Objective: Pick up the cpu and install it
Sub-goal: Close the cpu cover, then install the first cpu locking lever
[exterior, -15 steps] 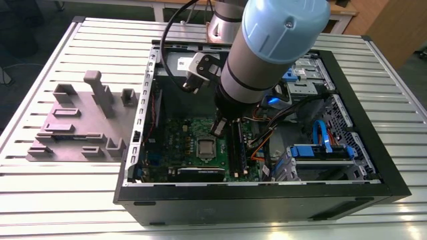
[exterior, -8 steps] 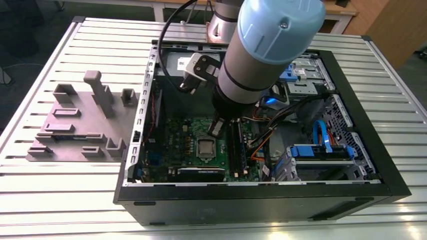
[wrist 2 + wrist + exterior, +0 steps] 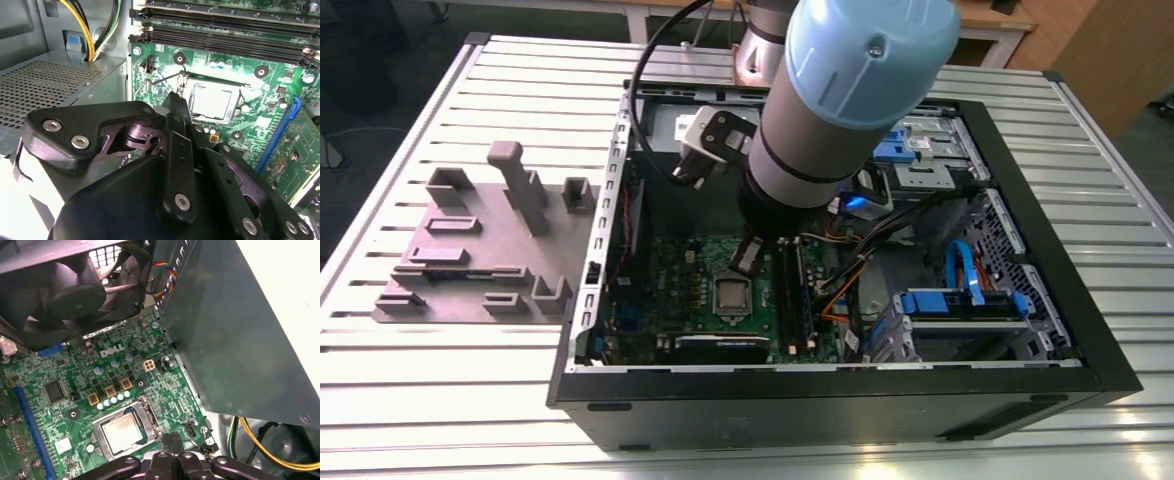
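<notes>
Already the cpu [image 3: 210, 101] lies flat in its socket on the green motherboard [image 3: 165, 385], inside the open computer case [image 3: 827, 415]. In the second wrist view the gripper [image 3: 177, 98] hovers just beside the socket's edge, near the cpu, its fingers pressed together and holding nothing

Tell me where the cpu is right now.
The cpu sits inside the metal socket frame on the green motherboard, just ahead of the claw in both wrist views.
</notes>
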Controlling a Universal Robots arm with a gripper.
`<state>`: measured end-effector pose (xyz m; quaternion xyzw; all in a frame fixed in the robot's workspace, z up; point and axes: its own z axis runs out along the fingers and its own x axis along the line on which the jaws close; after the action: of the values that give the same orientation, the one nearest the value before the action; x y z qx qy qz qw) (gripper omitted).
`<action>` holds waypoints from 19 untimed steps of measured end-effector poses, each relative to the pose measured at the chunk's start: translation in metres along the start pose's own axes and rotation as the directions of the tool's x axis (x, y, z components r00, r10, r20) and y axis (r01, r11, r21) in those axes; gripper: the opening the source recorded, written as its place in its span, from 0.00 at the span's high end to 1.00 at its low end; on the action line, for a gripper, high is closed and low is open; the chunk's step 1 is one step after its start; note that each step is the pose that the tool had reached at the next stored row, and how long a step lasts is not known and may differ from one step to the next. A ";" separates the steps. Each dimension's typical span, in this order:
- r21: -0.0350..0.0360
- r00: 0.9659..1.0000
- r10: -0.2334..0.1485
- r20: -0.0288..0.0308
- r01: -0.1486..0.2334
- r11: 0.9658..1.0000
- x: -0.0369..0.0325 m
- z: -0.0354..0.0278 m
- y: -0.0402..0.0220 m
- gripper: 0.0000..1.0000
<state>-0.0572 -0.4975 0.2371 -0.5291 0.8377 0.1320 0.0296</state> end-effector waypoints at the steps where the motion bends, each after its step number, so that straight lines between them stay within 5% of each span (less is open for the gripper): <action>1: 0.000 1.000 0.000 0.000 0.000 1.000 0.0009 -0.0001 -0.0002 0.90; 6: 0.000 1.000 0.000 0.000 0.000 1.000 0.0063 -0.0007 0.0000 0.90; 12: 0.000 1.000 0.000 0.000 0.000 1.000 0.0114 0.0007 0.0103 0.90; 19: 0.000 1.000 -0.001 0.000 0.001 1.000 0.0116 0.0007 0.0104 0.90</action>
<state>-0.0716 -0.5033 0.2362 -0.5293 0.8375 0.1321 0.0296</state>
